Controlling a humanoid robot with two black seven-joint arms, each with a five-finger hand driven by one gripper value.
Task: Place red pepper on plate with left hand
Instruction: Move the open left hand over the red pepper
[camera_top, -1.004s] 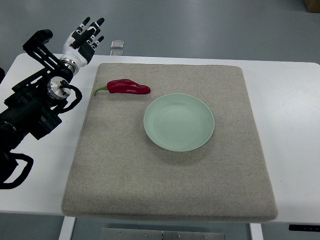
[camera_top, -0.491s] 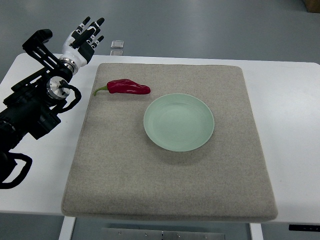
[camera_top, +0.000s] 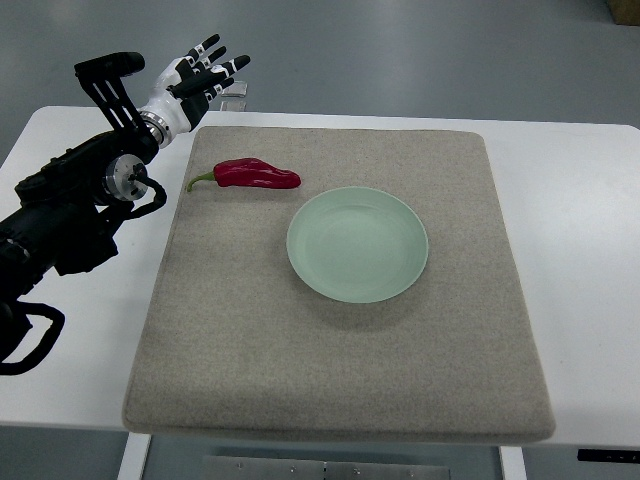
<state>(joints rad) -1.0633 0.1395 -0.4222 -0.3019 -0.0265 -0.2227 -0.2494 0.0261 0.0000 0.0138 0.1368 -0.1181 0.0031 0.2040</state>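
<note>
Red pepper lies on the grey mat just left of the pale green plate, untouched. Over the last 0.5 s the left hand has swung right toward it, fingers spread and empty, above the worktop edge: the reach is beginning.

**Red, pale green, beige, white**

The red pepper is glossy deep red with a thin green stem. The plate is plain pale mint green. The mat is speckled beige-grey felt. The bench is white. The left hand is white with black fingertips and joints, on a black arm.
</note>
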